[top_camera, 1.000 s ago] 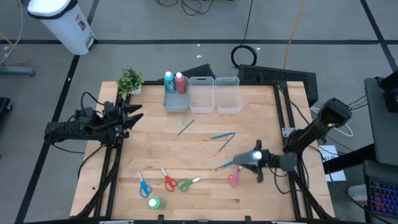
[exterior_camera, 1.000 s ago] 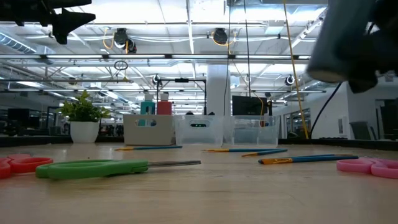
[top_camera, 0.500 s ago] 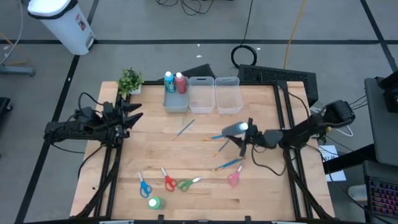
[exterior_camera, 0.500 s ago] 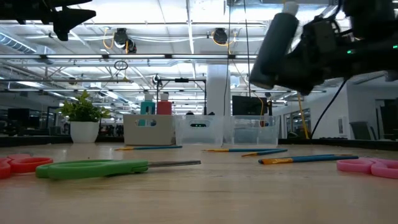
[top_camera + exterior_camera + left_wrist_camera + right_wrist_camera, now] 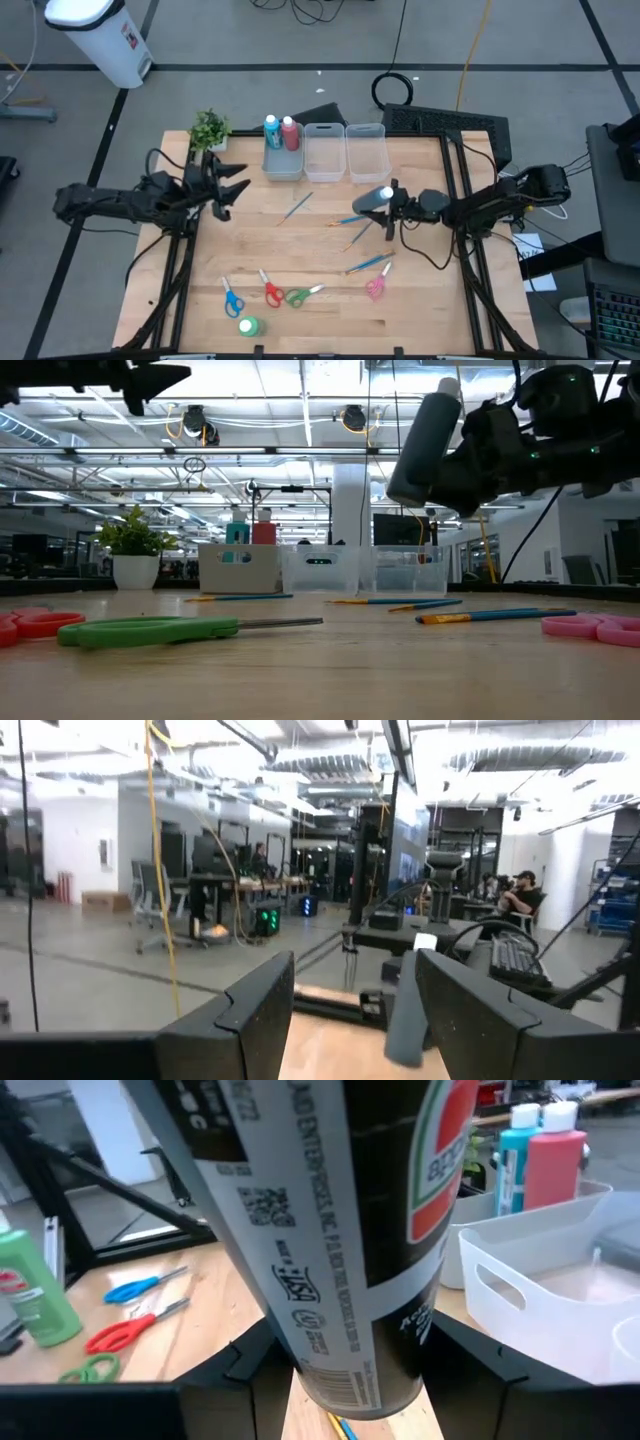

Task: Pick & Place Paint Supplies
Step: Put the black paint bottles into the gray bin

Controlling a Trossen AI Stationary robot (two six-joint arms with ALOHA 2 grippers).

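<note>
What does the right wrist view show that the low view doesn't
Only the right wrist view: the printed label on the dark grey paint bottle clamped in the right gripper, the green bottle and the blue scissors.

Only the low view: the potted plant and the pink scissors.

Both: the held bottle, the blue bottle and pink-red bottle in a clear bin, plus the red scissors and green scissors.

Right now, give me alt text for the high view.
The right gripper holds a dark grey paint bottle above the table, near the three clear bins. Scissors and brushes lie scattered below; the left gripper moves, partly open.
</note>
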